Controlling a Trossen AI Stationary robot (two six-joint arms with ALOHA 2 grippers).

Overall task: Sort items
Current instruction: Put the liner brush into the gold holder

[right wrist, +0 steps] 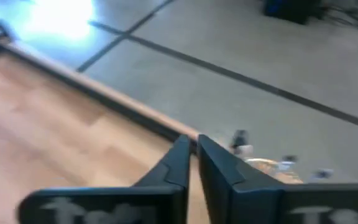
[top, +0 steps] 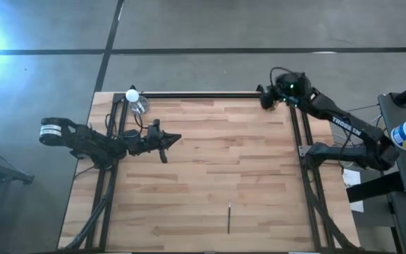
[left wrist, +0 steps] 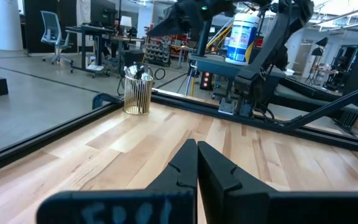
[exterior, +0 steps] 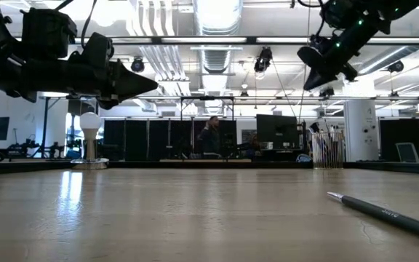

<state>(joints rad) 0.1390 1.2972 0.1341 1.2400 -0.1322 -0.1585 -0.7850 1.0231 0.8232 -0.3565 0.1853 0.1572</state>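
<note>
My wooden table (top: 203, 176) fills the overhead picture, a pale butcher-block top edged by black rails, with my two dark arms reaching in from either side. My left gripper (top: 173, 139) hangs over the left half of the table with its fingers pressed together and nothing between them; its own wrist picture shows the two tips meeting in a point. My right gripper (top: 265, 97) is raised above the far right corner, and its wrist picture shows the fingers (right wrist: 180, 163) drawn nearly together and empty. Under that right gripper stands a wire cup (left wrist: 137, 93) with several thin sticks upright in it; at the far left corner stands a small clear glass (top: 139, 106) beside a white bulb (top: 132, 94). One item is left loose: a thin dark pen-like stick (top: 229, 217) lying flat near the front edge, slightly right of centre, well apart from both grippers. I judge it light, stiff and smooth, likely to roll or slip, so I would pinch it across its middle, fingers set square to its length. From overhead the wire cup is hidden by my right arm, while my left wrist picture shows it plainly; the table-height picture shows the stick's pale tip (exterior: 334, 195), and only the overhead picture shows its place on the table.
</note>
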